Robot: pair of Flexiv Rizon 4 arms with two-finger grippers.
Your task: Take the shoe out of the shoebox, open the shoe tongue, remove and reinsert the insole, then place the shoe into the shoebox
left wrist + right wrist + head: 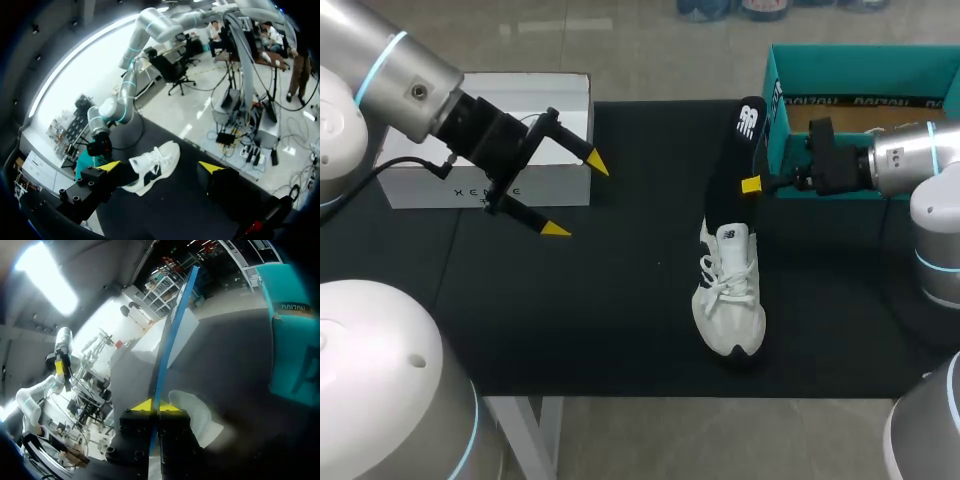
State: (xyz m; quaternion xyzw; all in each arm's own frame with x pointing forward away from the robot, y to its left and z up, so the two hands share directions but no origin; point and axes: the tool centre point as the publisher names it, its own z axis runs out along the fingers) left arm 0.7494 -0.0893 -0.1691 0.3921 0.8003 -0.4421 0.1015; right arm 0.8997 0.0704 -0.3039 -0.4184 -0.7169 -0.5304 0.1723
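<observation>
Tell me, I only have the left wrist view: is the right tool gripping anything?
Observer: Yes. The right tool is shut on the insole, which is pinched edge-on between both tips.
Operator: Is the insole out of the shoe yet?
Observer: Not clearly. In the head view it rises at a tilt from the shoe, with its lower end at the opening.
Operator: Where is the shoebox?
Observer: The teal shoebox stands open, close beside the insole's upper end.
</observation>
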